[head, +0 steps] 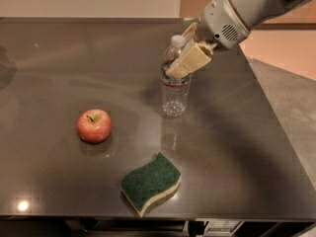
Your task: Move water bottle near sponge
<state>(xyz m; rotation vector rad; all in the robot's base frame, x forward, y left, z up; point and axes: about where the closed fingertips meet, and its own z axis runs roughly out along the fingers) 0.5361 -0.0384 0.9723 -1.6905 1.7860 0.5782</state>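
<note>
The water bottle (pixel 174 89) is clear and ribbed with a white cap and a red label band. It stands upright over the middle of the dark table. My gripper (pixel 183 62) comes in from the upper right and is shut on the bottle's upper part, with one cream finger (pixel 190 59) across its front. The sponge (pixel 149 182), green on top over pale yellow, lies flat near the table's front edge, below and slightly left of the bottle, about a bottle's height away.
A red apple (pixel 94 125) sits on the dark table (pixel 59 73) left of the bottle and up-left of the sponge. The table's right edge runs diagonally, with grey floor (pixel 291 98) beyond it. The front edge is just below the sponge.
</note>
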